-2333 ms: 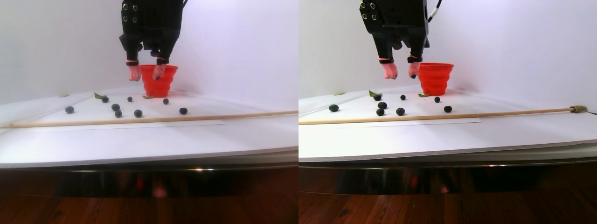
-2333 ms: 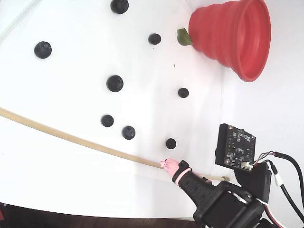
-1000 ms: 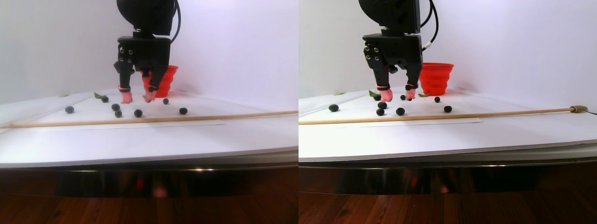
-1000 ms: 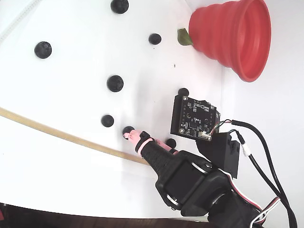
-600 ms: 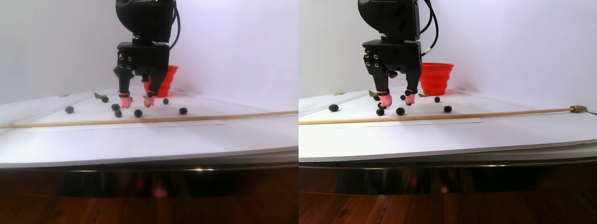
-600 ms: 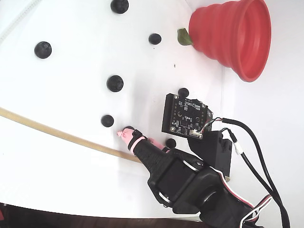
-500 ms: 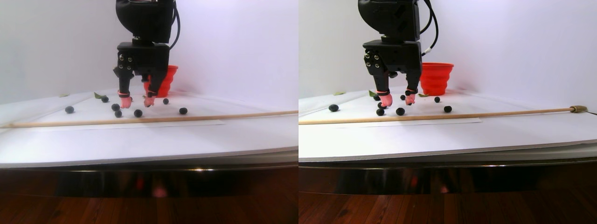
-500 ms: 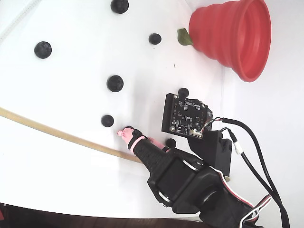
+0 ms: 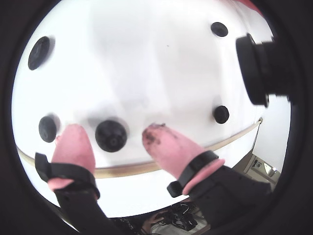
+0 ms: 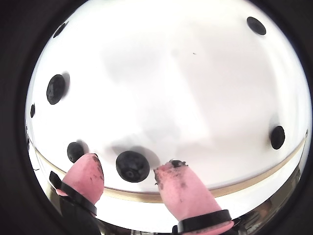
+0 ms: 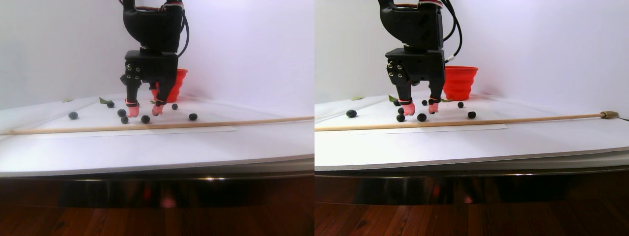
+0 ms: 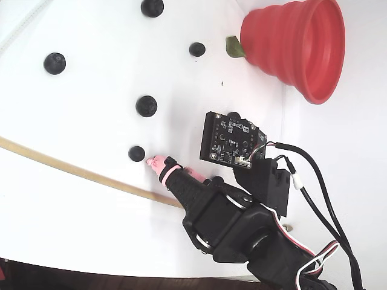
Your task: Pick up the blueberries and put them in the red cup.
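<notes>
Gripper [image 9: 120, 139] pointing down, fingers apart astride blueberry [image 9: 111, 135], seemingly untouched.

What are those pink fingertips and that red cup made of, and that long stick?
The pink fingertips look like soft matte rubber or silicone sleeves, held by black bands and smudged dark at the tips. The red cup seems flexible silicone, judging by its stepped ribs and dull sheen. The long stick looks like bare pale wood, though that's a guess.
</notes>
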Motion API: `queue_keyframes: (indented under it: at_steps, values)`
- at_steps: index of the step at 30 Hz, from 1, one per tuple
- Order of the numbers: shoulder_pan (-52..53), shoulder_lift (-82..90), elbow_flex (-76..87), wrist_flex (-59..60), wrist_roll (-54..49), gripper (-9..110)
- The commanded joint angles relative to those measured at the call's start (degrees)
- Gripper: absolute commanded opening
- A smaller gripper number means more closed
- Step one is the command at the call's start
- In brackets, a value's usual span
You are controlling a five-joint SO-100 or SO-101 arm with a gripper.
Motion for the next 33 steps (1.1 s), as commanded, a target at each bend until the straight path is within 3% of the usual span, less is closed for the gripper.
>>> queue_keyframes:
  at_steps: [1, 33]
  values:
    - [0.0, 0.4, -3.5, -1.3, -0.3, 20]
    - [1.0, -1.2, -2.6, -4.0, -0.9, 12]
